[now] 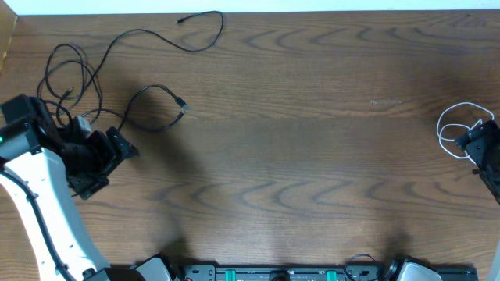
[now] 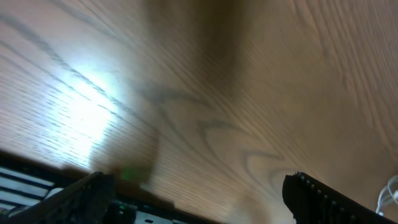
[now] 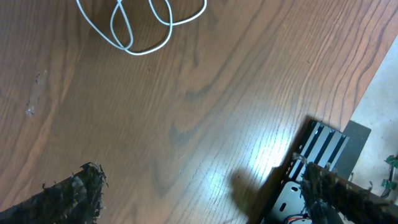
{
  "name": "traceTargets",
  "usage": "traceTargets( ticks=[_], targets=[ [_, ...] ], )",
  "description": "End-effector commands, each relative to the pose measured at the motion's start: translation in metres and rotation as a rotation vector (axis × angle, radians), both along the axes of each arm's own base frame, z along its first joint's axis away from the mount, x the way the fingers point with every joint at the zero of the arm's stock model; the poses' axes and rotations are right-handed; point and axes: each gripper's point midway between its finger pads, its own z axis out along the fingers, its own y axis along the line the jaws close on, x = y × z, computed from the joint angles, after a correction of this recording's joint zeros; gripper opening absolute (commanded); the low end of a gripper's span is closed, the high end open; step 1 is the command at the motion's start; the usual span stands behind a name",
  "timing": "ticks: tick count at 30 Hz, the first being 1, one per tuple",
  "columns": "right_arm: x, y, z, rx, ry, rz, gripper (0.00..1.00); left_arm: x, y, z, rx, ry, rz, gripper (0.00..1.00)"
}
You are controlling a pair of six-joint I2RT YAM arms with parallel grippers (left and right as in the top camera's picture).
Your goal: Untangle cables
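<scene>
Nearest the robot's base, the left tool (image 2: 198, 182) has its fingers spread wide over bare tabletop (image 2: 205, 93) with nothing between them. From overhead it sits at about 9 o'clock, just beside the near edge of the black cables (image 1: 72, 86). The right tool (image 3: 202, 179), at 3 o'clock, is also fully spread and empty. The white cable (image 3: 134, 28) lies in loose overlapping loops beyond its fingers, apart from them. The black cables bunch at 10 o'clock. One loop swings out toward the centre and ends in a small plug (image 1: 181, 104). Farther off, a single strand curves to 11 o'clock and stops at a free end (image 1: 181, 19) near the far edge. All these cords look thin, light and limp, so they will likely drag their neighbours along and slip from a loose pinch. A hold just behind a plug, where the cord is stiffer and the end is free, seems the best place to draw one clear. Lying flat on the wood, they may be awkward to get under. The left arm (image 1: 47, 211) covers part of the bunch, so the number of cords and which crosses over which cannot be told. The left wrist view is blurred and glary, and a white sliver (image 2: 392, 194) at its 4 o'clock edge cannot be identified. The right arm is cut off by the overhead frame.
</scene>
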Motion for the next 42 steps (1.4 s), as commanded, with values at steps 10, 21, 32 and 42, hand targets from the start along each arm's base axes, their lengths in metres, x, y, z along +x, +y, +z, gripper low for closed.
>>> traceTargets(
  ticks=[10, 21, 32, 42],
  targets=[
    [-0.0017, -0.0023, 0.0009, -0.006, -0.003, -0.022, 0.99, 0.0053, -0.0251, -0.0036, -0.119, -0.082, -0.126, 0.91],
    [-0.0017, -0.0023, 0.0009, -0.006, -0.003, -0.022, 0.99, 0.0061, -0.0246, -0.0035, -0.117, -0.085, -0.126, 0.91],
    [-0.0016, -0.0024, 0.0009, -0.007, -0.003, -0.022, 0.99, 0.0061, -0.0245, -0.0036, -0.116, -0.085, -0.126, 0.91],
    [-0.0017, -0.0023, 0.0009, -0.006, -0.003, -0.022, 0.99, 0.0062, -0.0245, -0.0036, -0.116, -0.085, -0.126, 0.91]
  ],
)
